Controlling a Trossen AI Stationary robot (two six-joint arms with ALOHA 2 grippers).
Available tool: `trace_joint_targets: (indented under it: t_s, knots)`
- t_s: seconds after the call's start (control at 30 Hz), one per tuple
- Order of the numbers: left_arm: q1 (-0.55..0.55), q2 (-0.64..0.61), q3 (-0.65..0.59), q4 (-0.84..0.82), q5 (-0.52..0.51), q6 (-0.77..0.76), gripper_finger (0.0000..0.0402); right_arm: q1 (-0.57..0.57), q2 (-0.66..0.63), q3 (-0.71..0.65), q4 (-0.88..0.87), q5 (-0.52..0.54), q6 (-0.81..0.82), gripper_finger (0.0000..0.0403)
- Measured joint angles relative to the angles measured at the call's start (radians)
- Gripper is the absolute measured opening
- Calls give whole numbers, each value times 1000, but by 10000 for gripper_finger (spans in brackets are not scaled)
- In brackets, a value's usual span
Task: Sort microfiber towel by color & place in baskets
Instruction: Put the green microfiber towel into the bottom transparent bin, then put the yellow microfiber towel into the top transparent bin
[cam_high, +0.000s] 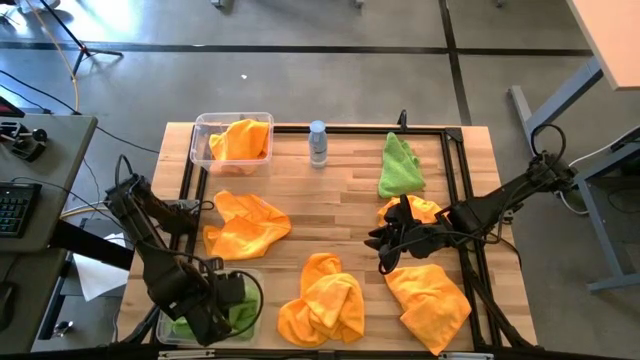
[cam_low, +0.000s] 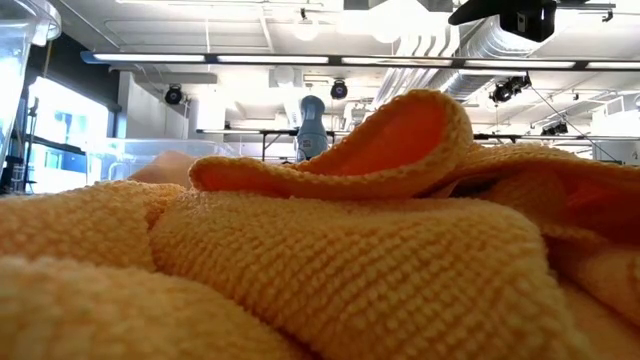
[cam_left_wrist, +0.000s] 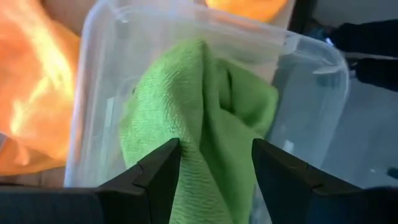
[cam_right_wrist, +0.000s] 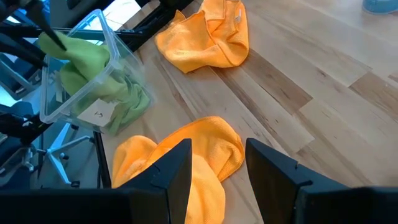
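Observation:
My left gripper (cam_high: 215, 310) (cam_left_wrist: 216, 149) stands over the clear near-left basket (cam_high: 168, 328) and is part open above a lime green towel (cam_left_wrist: 205, 106). My right gripper (cam_high: 383, 245) (cam_right_wrist: 217, 149) hovers open above the table's right half, over an orange towel (cam_right_wrist: 186, 155), touching nothing. More orange towels lie flat on the table (cam_high: 245, 225) (cam_high: 322, 300) (cam_high: 428, 300), and one fills the far-left basket (cam_high: 240, 140). A second green towel (cam_high: 400, 168) lies near the far edge. In the low view an orange towel (cam_low: 320, 250) fills the lower half of the frame. My left gripper holds its two fingers apart over the green towel (cam_left_wrist: 214, 162), coming from above and pointing down into the basket. The towel lies below the fingers, inside the basket.
A small clear water bottle (cam_high: 318, 143) stands at the far edge between the far basket and the green towel. A black frame rail (cam_high: 455, 200) runs along the table's right side. Bare wood (cam_high: 340, 200) shows in the middle.

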Motion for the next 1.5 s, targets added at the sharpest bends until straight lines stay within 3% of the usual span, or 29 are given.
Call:
trace_joint_targets:
  t_s: [0.43,0.7,0.9,1.13,1.33,1.5]
  knots:
    - [7,-2,117,-179,-140,23,183,0,0,0,-51,-1,6,145]
    - [79,-58,177,-182,-182,71,162,-6,3,-6,-172,-102,34,136]
    - [211,-87,177,-182,-254,176,158,-59,3,-128,-170,-234,2,94]
    - [452,-70,176,-154,-239,413,158,-190,-62,-356,132,-432,-177,7]
    - [636,-70,133,-38,-235,579,158,-340,-211,-419,168,-465,-360,25]
    - [728,-71,3,43,-227,599,158,-429,-351,-421,181,-478,-541,27]
